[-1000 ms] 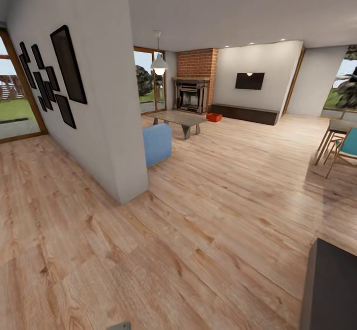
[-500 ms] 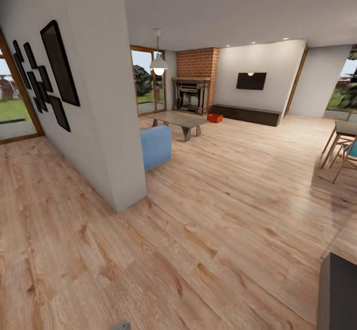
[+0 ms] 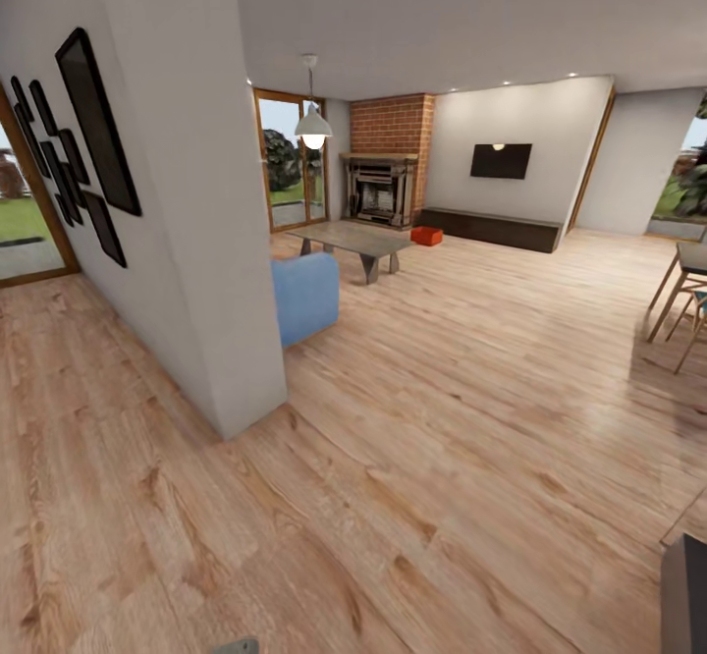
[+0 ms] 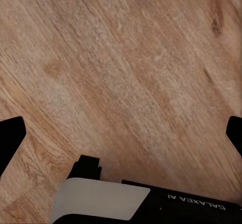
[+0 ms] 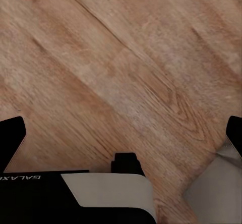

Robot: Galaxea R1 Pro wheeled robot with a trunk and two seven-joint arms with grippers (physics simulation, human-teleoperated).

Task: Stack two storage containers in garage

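While the robot stands well back on the light wood-plank floor point(image 3: 471, 418), the living room point(image 3: 511, 173) opens ahead past a white partition wall point(image 3: 211, 242) hung with dark frames; the whole width of planking lies between the camera and the far wall, so the task is, by my reckoning, at its very start, with nothing yet picked up. At that far end stand the red-brick fireplace point(image 3: 385, 163), the black wall TV point(image 3: 501, 160) and the long low dark bench point(image 3: 496, 229); a grey coffee table point(image 3: 355, 239) and a blue seat point(image 3: 306, 296) sit nearer, off toward the partition. Small and orange-red, a storage container point(image 3: 426, 235) rests on the floor just beside the bench's fireplace end (whether the second one lies with it is too small to tell). Both arms hang low with their cameras facing the planks, a sensible carry for driving; the left gripper point(image 4: 121, 133) and the right gripper point(image 5: 121, 133) each show dark fingertips far apart at the picture's edges, spread wide with nothing between them.
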